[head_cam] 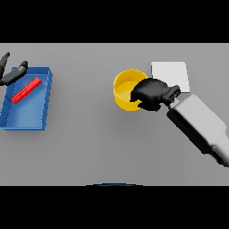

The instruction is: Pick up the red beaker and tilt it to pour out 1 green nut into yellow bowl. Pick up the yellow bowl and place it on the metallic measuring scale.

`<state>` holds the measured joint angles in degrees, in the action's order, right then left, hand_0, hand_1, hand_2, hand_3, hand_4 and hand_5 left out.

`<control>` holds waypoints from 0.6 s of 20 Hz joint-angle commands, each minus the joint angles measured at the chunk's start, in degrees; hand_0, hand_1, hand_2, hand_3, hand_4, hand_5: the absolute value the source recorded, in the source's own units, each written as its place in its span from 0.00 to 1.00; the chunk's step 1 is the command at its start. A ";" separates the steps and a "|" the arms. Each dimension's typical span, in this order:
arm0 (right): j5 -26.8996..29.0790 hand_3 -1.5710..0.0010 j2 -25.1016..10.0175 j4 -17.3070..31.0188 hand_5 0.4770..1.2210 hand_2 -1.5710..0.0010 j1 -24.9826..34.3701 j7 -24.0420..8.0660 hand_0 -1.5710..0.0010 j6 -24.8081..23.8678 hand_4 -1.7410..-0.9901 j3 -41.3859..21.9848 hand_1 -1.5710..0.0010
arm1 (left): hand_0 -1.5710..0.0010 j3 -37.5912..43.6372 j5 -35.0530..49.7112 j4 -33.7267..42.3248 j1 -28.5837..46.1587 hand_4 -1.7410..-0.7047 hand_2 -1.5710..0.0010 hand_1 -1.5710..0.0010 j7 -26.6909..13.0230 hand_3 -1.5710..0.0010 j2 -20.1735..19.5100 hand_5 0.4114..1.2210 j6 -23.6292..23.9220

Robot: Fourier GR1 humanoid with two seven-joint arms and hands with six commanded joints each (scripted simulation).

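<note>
At table centre: right hand (150, 94) curled on yellow bowl (123, 87) rim.
Beside bowl: scale (172, 74) bare; placing left.
Far left: left hand (11, 74) relaxed over blue tray (44, 96).

We count one yellow bowl (124, 89) near the middle of the grey worktop (89, 147). Just right of the bowl lies one pale square scale (172, 74), flat on the surface. Well to the left of the bowl sits one blue tray (42, 116), and inside it lies one red beaker (26, 91), tipped on its side. We see two dark robot hands: the right robot hand (151, 94) at the bowl's right rim, the left robot hand (11, 74) far left of the bowl, at the tray's corner.
</note>
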<state>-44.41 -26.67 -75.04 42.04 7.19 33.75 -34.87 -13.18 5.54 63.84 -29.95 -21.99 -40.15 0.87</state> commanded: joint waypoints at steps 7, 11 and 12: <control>0.34 0.26 -3.76 5.39 1.00 0.03 3.52 -1.10 0.01 -4.63 0.00 5.08 0.00 | 1.00 0.25 1.05 1.72 0.32 0.87 1.00 1.00 -2.52 1.00 0.25 0.40 0.42; -1.81 0.27 -4.61 12.75 1.00 0.01 5.32 0.14 0.00 -9.44 0.00 6.61 0.00 | 1.00 0.52 1.71 3.53 1.43 0.86 1.00 1.00 -3.66 1.00 -0.19 0.41 0.73; -2.15 0.26 -4.65 14.76 1.00 0.01 5.53 0.61 0.00 -10.46 0.00 6.99 0.00 | 1.00 0.63 1.78 4.22 1.74 0.86 1.00 1.00 -4.16 1.00 -0.46 0.42 1.03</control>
<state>-46.66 -31.34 -60.24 47.53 7.52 23.30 -27.88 -12.55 7.31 68.07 -28.21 -26.12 -40.62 1.90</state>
